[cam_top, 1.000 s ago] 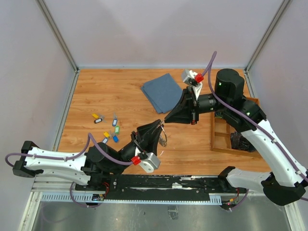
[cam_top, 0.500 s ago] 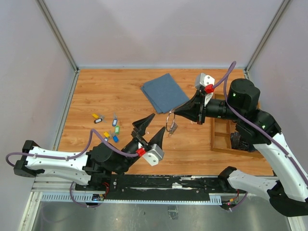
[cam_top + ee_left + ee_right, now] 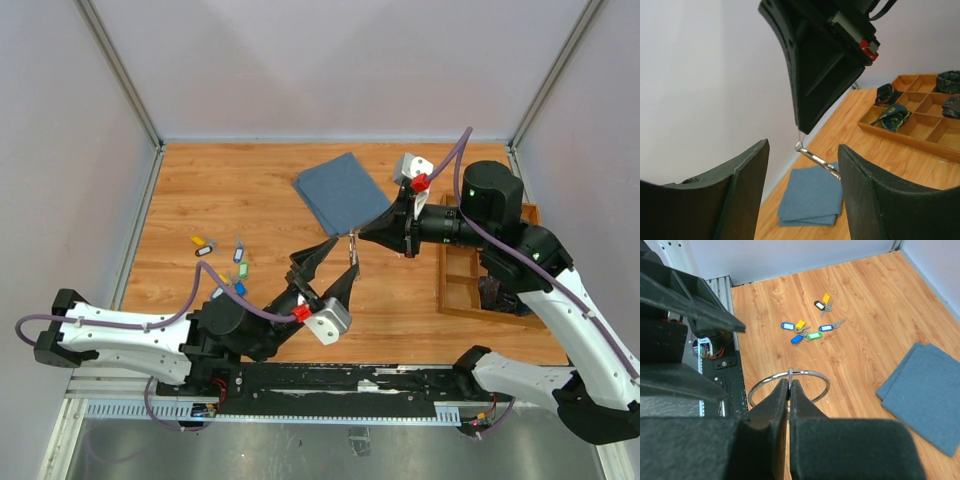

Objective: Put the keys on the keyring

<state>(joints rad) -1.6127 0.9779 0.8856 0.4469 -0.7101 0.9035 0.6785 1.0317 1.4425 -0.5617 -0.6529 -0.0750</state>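
The right gripper has its two fingers pressed together on the thin wire of the keyring, pinching it at the near side of the loop so that the ring hangs off the fingertips, lifted above the wooden table. From above, the keyring sits at the very tip of this gripper, near the middle of the table and just in front of the folded blue cloth. The left gripper reaches up from below with its fingers spread well apart, holding nothing. In its own camera the ring shows edge-on as a short silver bar between the two fingers, touching neither of them. The keys, with yellow, green, blue and dark tags, lie scattered flat on the table to the left, well apart from both grippers. A wooden tray with compartments stands at the right edge.
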